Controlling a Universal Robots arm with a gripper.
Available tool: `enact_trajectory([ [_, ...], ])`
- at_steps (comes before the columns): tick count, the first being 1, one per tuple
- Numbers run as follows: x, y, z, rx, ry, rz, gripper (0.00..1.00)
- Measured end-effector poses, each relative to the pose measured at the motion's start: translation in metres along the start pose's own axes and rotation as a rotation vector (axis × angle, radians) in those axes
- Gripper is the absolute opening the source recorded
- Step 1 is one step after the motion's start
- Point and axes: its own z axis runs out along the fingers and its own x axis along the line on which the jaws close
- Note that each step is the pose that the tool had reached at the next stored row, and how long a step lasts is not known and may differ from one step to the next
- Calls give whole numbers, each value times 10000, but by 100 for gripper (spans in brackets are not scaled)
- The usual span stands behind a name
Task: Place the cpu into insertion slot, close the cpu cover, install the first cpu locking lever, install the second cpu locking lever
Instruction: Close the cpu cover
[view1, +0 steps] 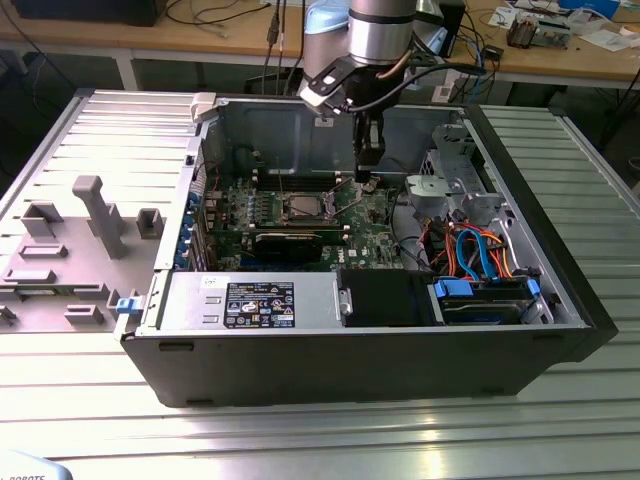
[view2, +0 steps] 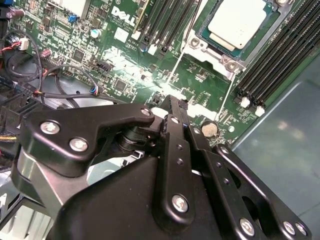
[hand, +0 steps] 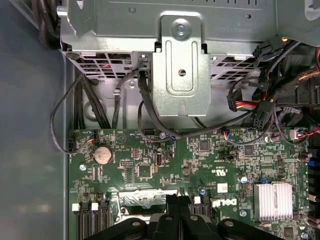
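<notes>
Bright, even room light streaks glare across the ribbed table (view1: 420, 425), while the computer case (view1: 350, 365) lies shadowed inside.

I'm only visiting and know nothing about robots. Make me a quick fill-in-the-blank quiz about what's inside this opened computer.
1. The motherboard is coloured ___.
2. In the exterior view, the gripper hangs over the motherboard, to that view's ___ of the cpu.
3. The coin battery on the motherboard is ___ in shape.

Missing words: green; right; round.
</notes>
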Motion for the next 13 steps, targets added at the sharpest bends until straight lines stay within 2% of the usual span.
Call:
enact_trajectory([
  [13,3,27,14,0,1,2,11],
])
